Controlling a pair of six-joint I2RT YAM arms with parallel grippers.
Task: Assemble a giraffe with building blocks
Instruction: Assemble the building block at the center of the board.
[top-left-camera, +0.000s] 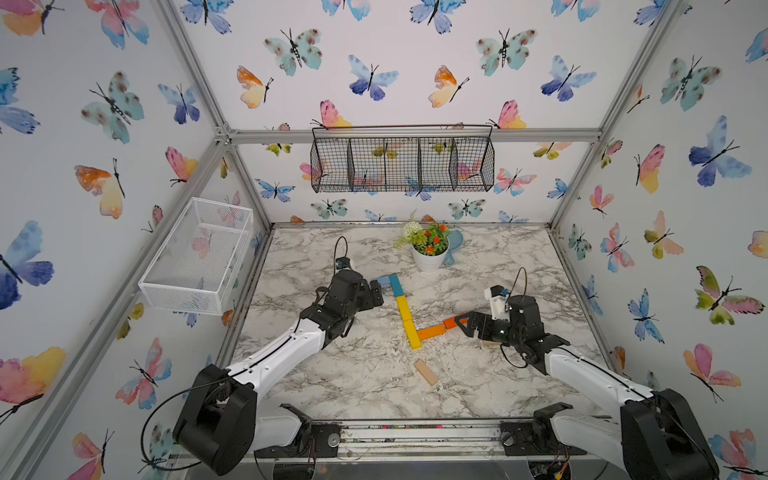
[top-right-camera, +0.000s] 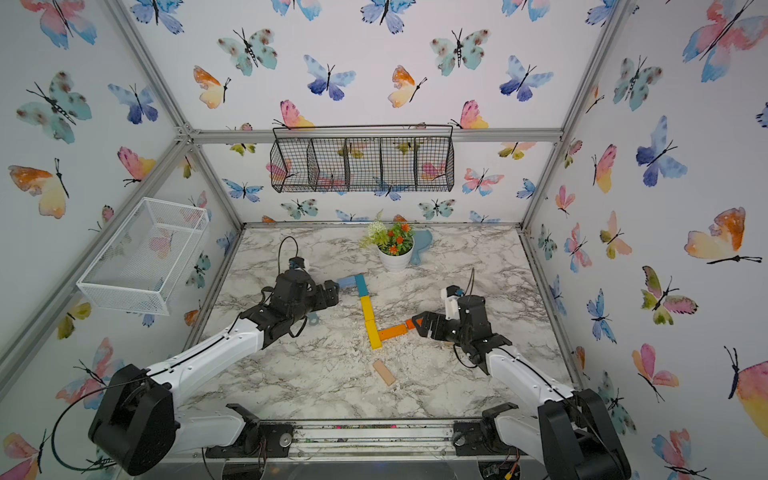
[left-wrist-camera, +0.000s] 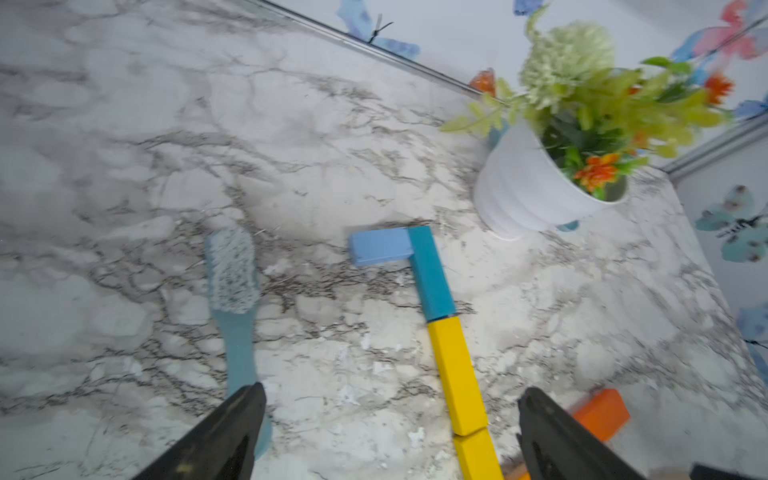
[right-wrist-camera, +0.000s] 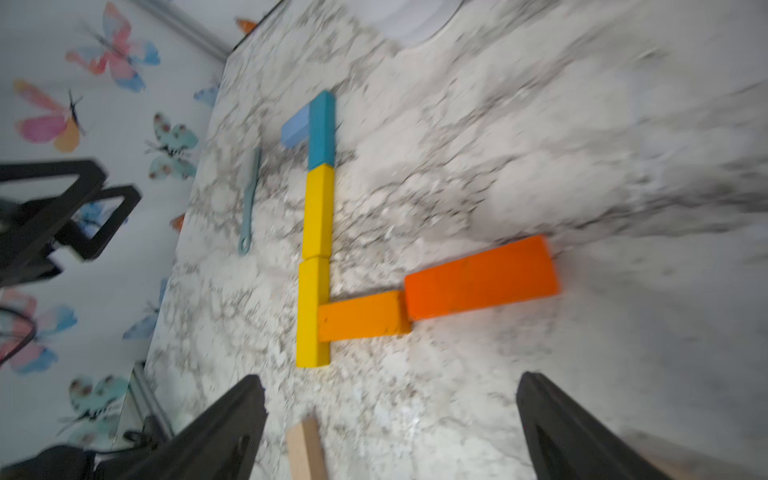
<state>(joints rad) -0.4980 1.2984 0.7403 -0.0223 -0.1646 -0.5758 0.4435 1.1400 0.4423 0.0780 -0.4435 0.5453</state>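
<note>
Giraffe (top-left-camera: 405, 309) lies at the centre of the table (top-left-camera: 332, 386): head, neck and body laid, legs pending. Left gripper (top-left-camera: 377, 292) and right gripper (top-left-camera: 460, 325) both gape, empty. Next you likely fetch the wooden block (top-left-camera: 426, 372) near the front edge for a leg.

No writing, label, brand or number can be read in any view; the coloured wooden building blocks (right-wrist-camera: 318, 208), the white ribbed plant pot (left-wrist-camera: 519, 195) and the butterfly-printed walls (top-left-camera: 415, 83) show none.
</note>
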